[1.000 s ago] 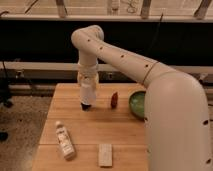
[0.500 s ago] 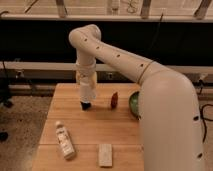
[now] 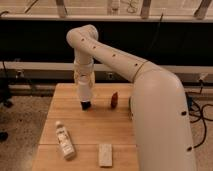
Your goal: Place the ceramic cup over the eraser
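The gripper (image 3: 84, 85) hangs straight down over the far left of the wooden table (image 3: 95, 127), pinching the ceramic cup (image 3: 84, 91) mouth-down. That makes sense, since the cup is supposed to go over the eraser (image 3: 86, 105), which lies white near the front edge of the table. Doesn't look lined up yet; the cup is still held well above the table.
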